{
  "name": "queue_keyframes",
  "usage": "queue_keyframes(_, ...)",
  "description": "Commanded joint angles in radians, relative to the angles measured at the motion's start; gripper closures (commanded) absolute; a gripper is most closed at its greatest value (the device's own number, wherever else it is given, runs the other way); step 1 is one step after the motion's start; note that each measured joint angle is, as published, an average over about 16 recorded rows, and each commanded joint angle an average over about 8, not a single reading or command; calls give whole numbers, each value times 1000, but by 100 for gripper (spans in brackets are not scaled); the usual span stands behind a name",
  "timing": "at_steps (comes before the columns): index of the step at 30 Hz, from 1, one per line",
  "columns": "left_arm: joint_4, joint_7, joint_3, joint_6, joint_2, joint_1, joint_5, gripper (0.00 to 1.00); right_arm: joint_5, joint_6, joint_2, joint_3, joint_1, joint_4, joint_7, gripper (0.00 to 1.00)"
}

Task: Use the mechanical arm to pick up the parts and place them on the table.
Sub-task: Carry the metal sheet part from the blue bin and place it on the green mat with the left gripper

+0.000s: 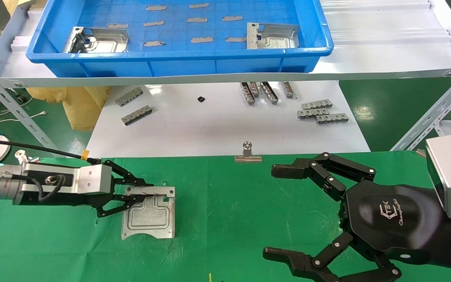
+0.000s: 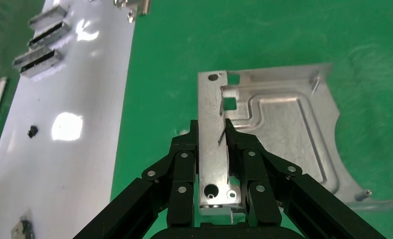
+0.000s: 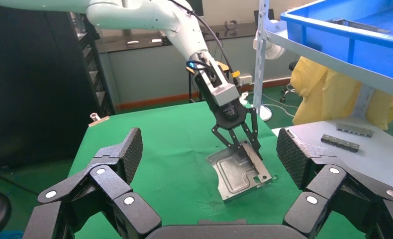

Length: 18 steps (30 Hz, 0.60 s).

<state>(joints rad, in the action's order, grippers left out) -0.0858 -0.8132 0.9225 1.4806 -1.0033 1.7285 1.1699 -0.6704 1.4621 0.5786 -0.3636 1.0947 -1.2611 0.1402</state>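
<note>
Left pincer (image 1: 141,194) clamping part (image 1: 149,213) on green table (image 1: 229,219), binder clip (image 1: 248,153) nearby

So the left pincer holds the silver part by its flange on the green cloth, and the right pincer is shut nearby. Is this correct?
One thing is wrong: the right pincer is open, fingers spread wide, as the head view shows. The rest stands: the left pincer grips the silver part by its flange on the green cloth.

table (image 1: 249,211): green cloth, wrinkly | on it: one shiny metal part (image 1: 149,213), held tilted by the left pincer near the left side | binder clip (image 1: 248,153) at the cloth's far edge | white tabletop (image 1: 217,125) behind: small grey toothed strips (image 1: 322,112) in little groups, one tiny black bit (image 1: 201,99)
</note>
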Motion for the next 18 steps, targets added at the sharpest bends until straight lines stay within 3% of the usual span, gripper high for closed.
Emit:
queue_keyframes(1, 16, -18, 3, -21, -10, -2, 5, 10, 0, 0, 0, 0, 0, 0, 0, 0)
queue_keyframes(3, 24, -33, 5, -28, -16, -2, 9, 0, 0, 0, 0, 0, 0, 0, 0, 0)
queue_keyframes(11, 54, -45, -2, -3, -21, 9, -2, 0, 0, 0, 0, 0, 0, 0, 0, 0)
queue_keyframes(18, 111, 81, -55, 83, -3, 10, -77, 0, 0, 0, 0, 0, 0, 0, 0, 0)
